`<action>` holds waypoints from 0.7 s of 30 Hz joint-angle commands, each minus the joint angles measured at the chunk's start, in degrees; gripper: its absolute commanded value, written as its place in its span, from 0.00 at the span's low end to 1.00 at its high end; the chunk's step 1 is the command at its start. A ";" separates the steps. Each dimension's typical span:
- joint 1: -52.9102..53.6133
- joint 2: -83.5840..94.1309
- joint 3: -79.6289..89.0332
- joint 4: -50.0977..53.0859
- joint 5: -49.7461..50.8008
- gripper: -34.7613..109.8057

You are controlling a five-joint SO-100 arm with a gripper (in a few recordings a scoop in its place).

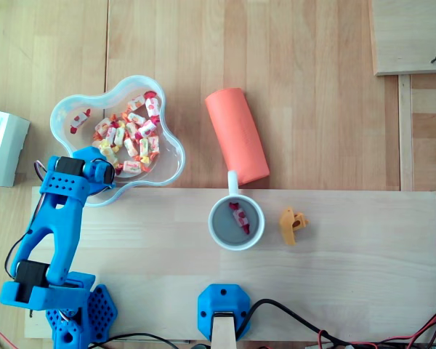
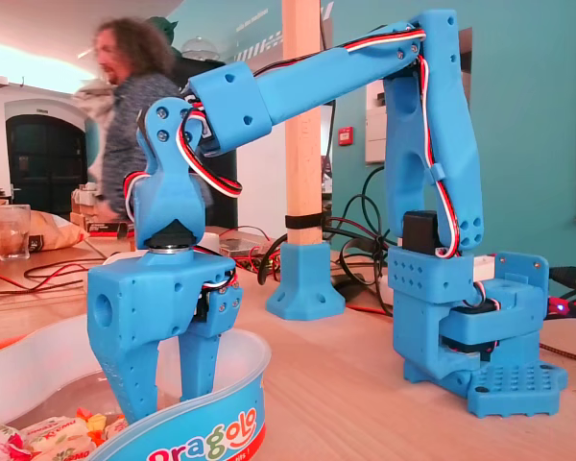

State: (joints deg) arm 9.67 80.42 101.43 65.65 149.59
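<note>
My blue gripper hangs over the near edge of a clear, wavy-rimmed bowl holding several wrapped candies. In the fixed view the gripper points straight down into the bowl, its two fingers apart with a gap between them. The fingertips sit behind the bowl's rim, just above the candies; I see nothing held. To the right, a white cup stands on the wooden board with one red-and-white candy inside.
A salmon-coloured cylinder lies beyond the cup's handle. A small orange object lies right of the cup. A blue base with a wooden post stands at the board's front edge. A white box sits far left. A person is behind.
</note>
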 commanded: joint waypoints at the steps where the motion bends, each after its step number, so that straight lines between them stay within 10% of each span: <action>1: 0.44 1.05 -2.90 0.88 1.05 0.32; 21: 0.26 -0.26 -6.50 1.93 0.18 0.33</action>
State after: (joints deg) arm 9.58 79.10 96.42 66.71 149.15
